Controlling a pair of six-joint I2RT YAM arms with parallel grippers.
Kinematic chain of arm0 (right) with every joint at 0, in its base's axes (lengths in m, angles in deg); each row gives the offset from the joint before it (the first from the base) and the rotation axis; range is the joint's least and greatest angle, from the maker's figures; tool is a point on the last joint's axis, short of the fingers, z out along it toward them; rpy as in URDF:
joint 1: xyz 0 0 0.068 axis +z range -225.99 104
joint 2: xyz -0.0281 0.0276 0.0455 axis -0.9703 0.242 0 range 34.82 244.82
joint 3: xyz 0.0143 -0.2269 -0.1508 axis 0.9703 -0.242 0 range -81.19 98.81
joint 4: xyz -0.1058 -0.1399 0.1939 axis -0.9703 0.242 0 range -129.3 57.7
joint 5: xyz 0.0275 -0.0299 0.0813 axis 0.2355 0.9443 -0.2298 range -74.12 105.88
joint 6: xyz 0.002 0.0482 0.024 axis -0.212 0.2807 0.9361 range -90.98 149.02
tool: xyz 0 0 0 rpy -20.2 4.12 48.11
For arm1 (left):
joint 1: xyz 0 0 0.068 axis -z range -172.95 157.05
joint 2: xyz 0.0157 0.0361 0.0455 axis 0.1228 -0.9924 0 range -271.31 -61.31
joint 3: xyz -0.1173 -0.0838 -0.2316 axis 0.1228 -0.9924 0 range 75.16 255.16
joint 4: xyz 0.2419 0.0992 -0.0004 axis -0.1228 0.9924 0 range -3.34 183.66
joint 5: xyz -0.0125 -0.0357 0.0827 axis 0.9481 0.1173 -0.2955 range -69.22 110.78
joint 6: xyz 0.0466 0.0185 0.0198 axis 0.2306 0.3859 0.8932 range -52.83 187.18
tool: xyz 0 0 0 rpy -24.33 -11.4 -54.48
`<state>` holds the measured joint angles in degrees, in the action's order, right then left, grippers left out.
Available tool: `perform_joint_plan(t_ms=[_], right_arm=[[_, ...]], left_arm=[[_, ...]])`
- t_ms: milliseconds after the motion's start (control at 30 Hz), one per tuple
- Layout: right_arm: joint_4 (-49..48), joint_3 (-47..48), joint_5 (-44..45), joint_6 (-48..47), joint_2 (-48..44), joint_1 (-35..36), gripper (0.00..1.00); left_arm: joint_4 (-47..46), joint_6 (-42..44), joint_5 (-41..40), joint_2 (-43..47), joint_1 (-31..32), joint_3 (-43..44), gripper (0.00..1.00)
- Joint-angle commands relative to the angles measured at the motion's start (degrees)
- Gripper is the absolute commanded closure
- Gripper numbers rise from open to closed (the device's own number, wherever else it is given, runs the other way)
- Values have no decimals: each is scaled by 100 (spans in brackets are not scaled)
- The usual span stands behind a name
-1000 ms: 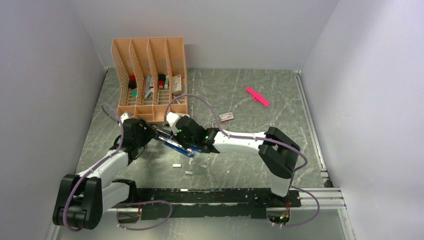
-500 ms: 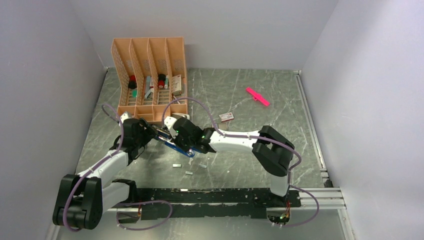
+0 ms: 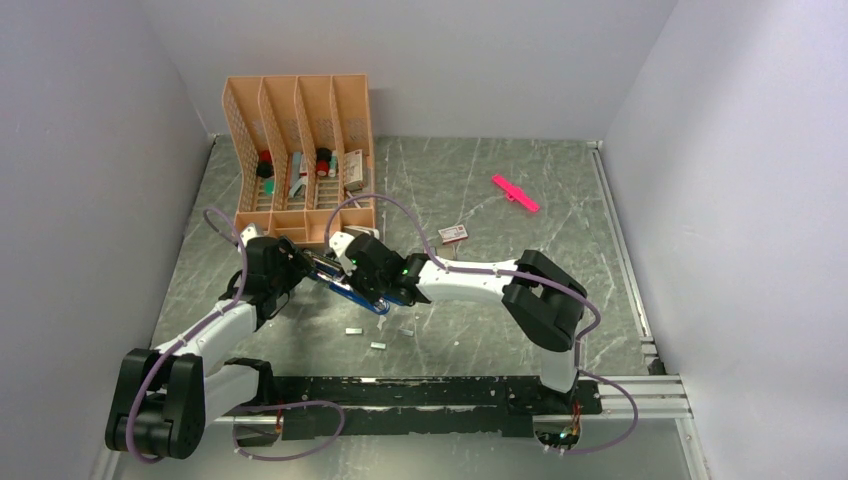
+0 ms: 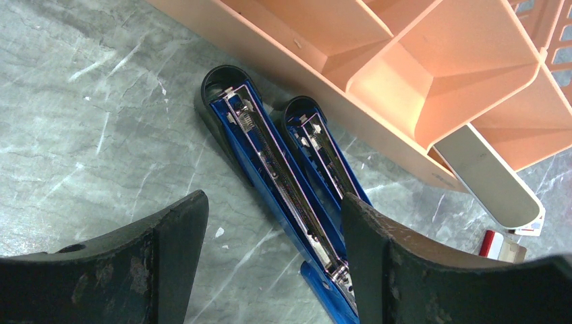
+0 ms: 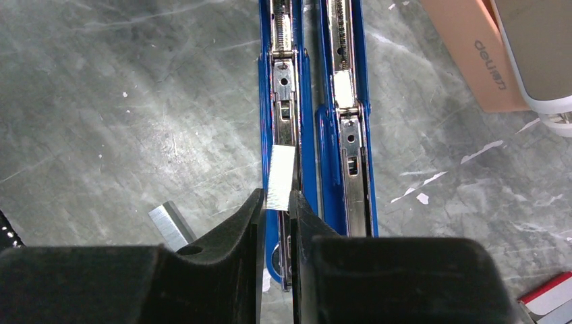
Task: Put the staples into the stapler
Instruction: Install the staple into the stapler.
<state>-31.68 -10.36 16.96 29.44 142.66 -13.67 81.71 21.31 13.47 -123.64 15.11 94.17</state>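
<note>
Here right hand [image 5: 275, 200] pinches staples [image 5: 281, 177] over stapler [image 5: 286, 88]; left hand [image 4: 273, 206] wide; organizer [image 5: 465, 40] reads "deli".

the right gripper [image 5: 275, 202] pinches a strip of staples [image 5: 281, 177], its free end over the metal channel of the opened blue stapler [image 5: 287, 88]; a loose strip [image 5: 168, 227] lies on the tabletop [image 5: 101, 101] just beside the gripper

right claw [image 5: 276, 202] lowered slightly over the open stapler [image 5: 280, 101], right elbow [image 3: 540, 297] swung leftward
</note>
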Motion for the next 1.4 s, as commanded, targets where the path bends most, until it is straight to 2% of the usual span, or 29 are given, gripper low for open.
perform_joint_plan(t_ms=[0,167,1367], right_arm=[[-114,54,144,130,-19,-17,100],[-298,-62,147,177,-132,-27,100],[309,225,60,221,267,-89,100]], left_arm=[[-200,25,-86,8,30,-19,24],[-208,26,-86,5,34,-11,24],[-267,24,-34,-52,30,-2,24]])
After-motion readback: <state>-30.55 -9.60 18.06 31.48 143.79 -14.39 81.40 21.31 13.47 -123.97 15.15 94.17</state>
